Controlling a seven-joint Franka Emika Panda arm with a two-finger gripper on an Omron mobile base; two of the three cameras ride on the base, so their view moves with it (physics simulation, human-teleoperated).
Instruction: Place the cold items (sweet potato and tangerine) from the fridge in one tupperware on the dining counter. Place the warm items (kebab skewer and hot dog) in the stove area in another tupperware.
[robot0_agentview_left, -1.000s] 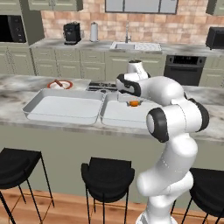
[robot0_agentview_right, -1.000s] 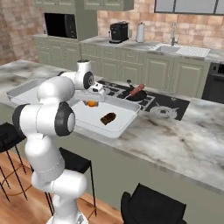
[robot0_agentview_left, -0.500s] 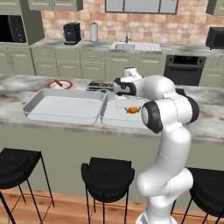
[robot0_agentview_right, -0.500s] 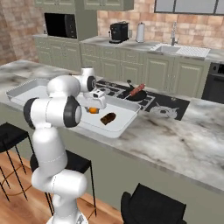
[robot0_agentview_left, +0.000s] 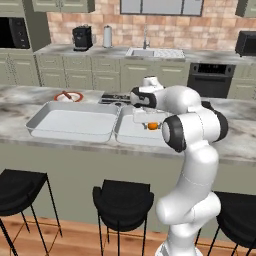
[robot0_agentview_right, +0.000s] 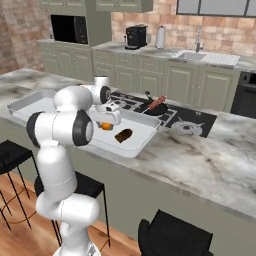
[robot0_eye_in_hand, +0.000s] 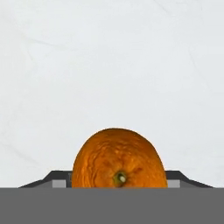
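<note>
The arm bends low over the counter (robot0_agentview_left: 240, 137), its fingers (robot0_agentview_right: 111, 120) down in the right-hand of two trays that sit side by side. The tangerine (robot0_agentview_right: 106, 126) sits directly under the hand, between the fingers. From the hand's own camera the tangerine (robot0_eye_in_hand: 119, 159) sits low against the pale tray floor (robot0_eye_in_hand: 113, 61), stem end facing the lens, with the dark finger tips just showing on either side of it. Whether the fingers are pressing on the fruit or have let go of it I cannot tell.

The sweet potato (robot0_agentview_right: 123, 135) lies in the same tray (robot0_agentview_right: 145, 142), just beside the tangerine, toward the tray's right end as seen from the stool side. The other tray (robot0_agentview_left: 70, 122) lies touching or nearly touching it on the left, nearer the counter's left end.

Behind the trays, across the counter, the black stove (robot0_agentview_right: 190, 125) carries a dark pan (robot0_agentview_right: 152, 107) with a reddish sausage-like piece (robot0_agentview_right: 157, 102) in it. A round plate (robot0_agentview_left: 68, 96) with an orange rim sits near the far edge behind the left tray.
</note>
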